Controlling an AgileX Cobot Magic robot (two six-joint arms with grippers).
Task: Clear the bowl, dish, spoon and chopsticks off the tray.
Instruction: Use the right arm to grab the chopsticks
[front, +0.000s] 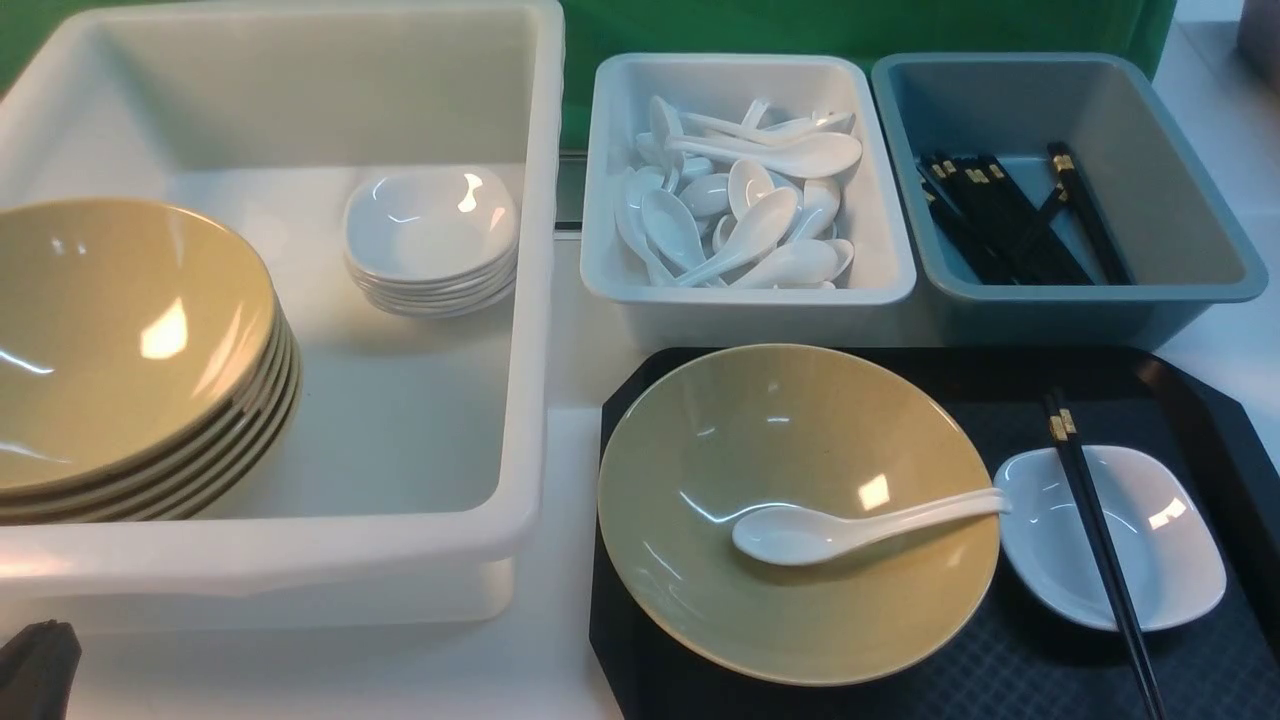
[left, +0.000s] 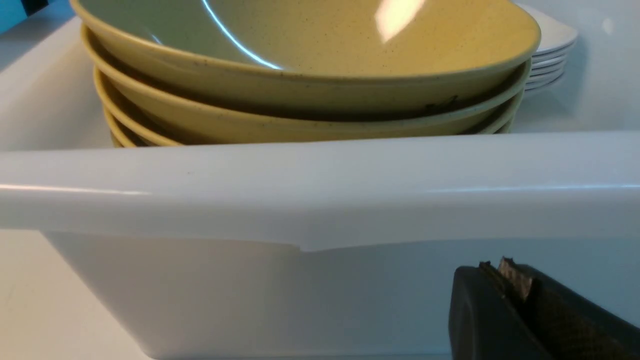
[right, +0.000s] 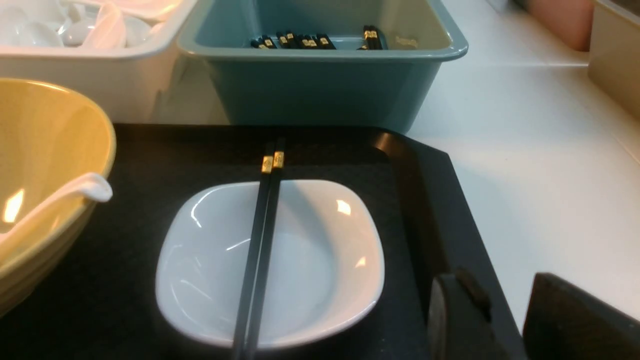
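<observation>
So the big white tub (front: 530, 300) sits off the tray's left side, holding a stack of yellow bowls (front: 120, 340) and a stack of white dishes (front: 430, 230). The tray (front: 1000, 670) still has everything on it. The bowl (front: 800, 450) takes up the tray's left half. Just behind the tray's far edge are a white bin (front: 750, 295) full of spoons and a grey-blue bin (front: 1180, 170) with chopsticks in it. The dish (front: 1160, 540) is on the tray's right half, the chopsticks (front: 1095, 530) lying across it. The spoon (front: 850, 525) lies in the bowl, handle pointing toward the tray's right. The right gripper (right: 505, 295) hangs at the tray's right rim, jaws apart and empty. The left gripper (left: 492, 270) is way off to the tray's left, clenched on nothing.
</observation>
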